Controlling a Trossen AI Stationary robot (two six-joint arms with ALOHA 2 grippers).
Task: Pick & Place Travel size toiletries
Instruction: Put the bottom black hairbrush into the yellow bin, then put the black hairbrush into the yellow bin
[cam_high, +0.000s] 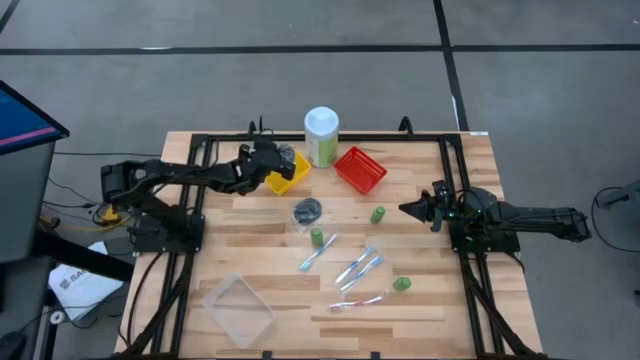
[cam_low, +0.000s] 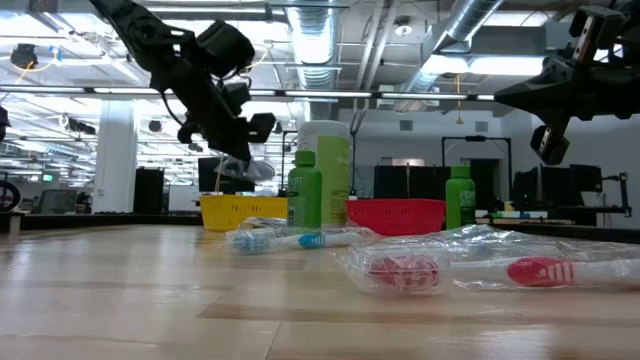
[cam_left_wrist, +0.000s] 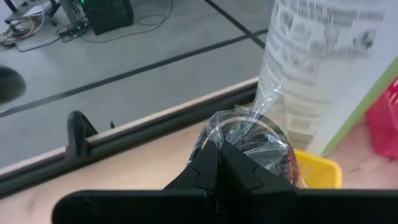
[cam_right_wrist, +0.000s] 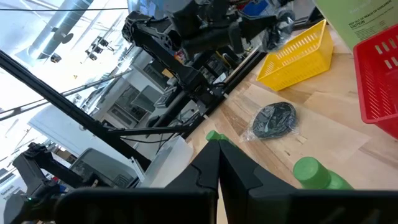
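**L arm drops wrapped tin at yellow basket**

L gripper (cam_high: 268, 158) is over the yellow basket (cam_high: 289, 176), fingers pinched tight on the plastic wrap of a dark round tin (cam_left_wrist: 261, 146); the tin hangs off the film, next to the tall canister (cam_high: 321, 134). Wrap is thin, crinkly, prob slippery; tin looks light but rigid, so a grip on the twisted film tail works but could slide or swing.

R gripper (cam_high: 407, 209) idles at table's right side, fingers pressed together, holding nothing.

Still on table: second tin (cam_high: 307, 210) mid-table, green bottles (cam_high: 378, 214), (cam_high: 316, 237), (cam_high: 402, 284), toothbrush sticks (cam_high: 357, 268) in soft sleeves lying flat, hard to get under.

Room: basket is small, just left of canister, near the table's back edge. Clear tray (cam_high: 240, 307) sits at front-left; centre is scattered with bottles and toothbrushes.
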